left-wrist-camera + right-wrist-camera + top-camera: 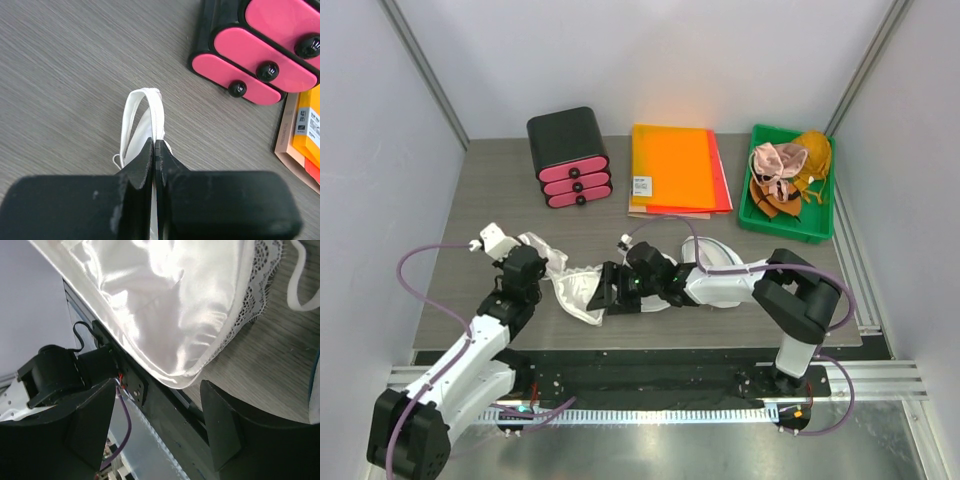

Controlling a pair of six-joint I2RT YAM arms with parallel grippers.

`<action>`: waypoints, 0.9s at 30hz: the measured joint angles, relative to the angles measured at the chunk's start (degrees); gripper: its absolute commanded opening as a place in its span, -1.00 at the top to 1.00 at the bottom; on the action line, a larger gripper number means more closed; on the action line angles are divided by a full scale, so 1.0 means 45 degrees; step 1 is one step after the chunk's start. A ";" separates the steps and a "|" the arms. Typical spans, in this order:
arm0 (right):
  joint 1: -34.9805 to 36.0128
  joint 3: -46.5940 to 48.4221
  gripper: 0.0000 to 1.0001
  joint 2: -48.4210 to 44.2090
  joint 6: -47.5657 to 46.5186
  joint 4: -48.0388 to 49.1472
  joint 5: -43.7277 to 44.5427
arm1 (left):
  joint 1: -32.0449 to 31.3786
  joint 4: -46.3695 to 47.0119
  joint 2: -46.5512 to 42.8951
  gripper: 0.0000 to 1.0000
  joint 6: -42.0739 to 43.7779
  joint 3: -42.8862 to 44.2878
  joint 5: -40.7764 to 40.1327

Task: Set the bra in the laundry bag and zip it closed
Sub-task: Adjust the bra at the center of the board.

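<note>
The white satin bra hangs from my left gripper, between my two grippers. My left gripper is at its left end. In the left wrist view, that gripper is shut on a white bra strap that loops out ahead of the fingertips. My right gripper is at the bra's right side. In the right wrist view it is open, and the lace-edged cup hangs just ahead of it with nothing between the fingers. The laundry bag lies partly hidden under the right arm.
A black drawer unit with pink fronts stands at the back left, also visible in the left wrist view. Orange folders lie beside it. A green bin with other garments sits at the back right. The table's front edge is close to the bra.
</note>
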 measured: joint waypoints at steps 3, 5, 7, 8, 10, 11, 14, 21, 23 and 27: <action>0.0073 -0.0024 -0.50 0.0306 0.0597 0.0262 0.0228 | -0.0136 0.0117 -0.0627 1.00 0.0121 -0.0379 -0.0461; 0.0141 -0.0146 -0.50 0.0364 0.1015 0.0325 0.0568 | -0.0146 0.0199 -0.0962 1.00 0.0248 -0.0491 -0.0651; 0.0228 -0.0325 -0.50 0.0364 0.1379 0.0379 0.0884 | -0.0146 0.0257 -0.1311 1.00 0.0374 -0.0559 -0.0772; 0.0287 -0.0437 -0.50 0.0364 0.1593 0.0398 0.1073 | -0.0146 0.0291 -0.1457 1.00 0.0413 -0.0578 -0.0811; 0.0384 -0.0602 -0.50 0.0369 0.1933 0.0418 0.1350 | -0.0146 0.0359 -0.1671 1.00 0.0461 -0.0631 -0.0840; 0.0442 -0.0641 -0.50 0.0393 0.2089 0.0418 0.1472 | -0.0146 0.0369 -0.1744 1.00 0.0491 -0.0651 -0.0845; 0.0578 -0.0641 -0.47 0.0617 0.2574 0.0636 0.1763 | -0.0146 0.0418 -0.1841 1.00 0.0573 -0.0733 -0.0806; 0.0685 -0.0277 -0.31 0.1370 0.3317 0.1214 0.2210 | -0.0146 0.0437 -0.2516 0.99 0.0680 -0.1107 -0.0714; 0.0709 -0.0189 -0.26 0.1486 0.3439 0.1302 0.2429 | -0.0146 0.0437 -0.2652 1.00 0.0714 -0.1112 -0.0665; 0.0719 0.0185 0.02 0.2025 0.3672 0.1676 0.2676 | -0.0146 0.0432 -0.2861 1.00 0.0719 -0.1112 -0.0549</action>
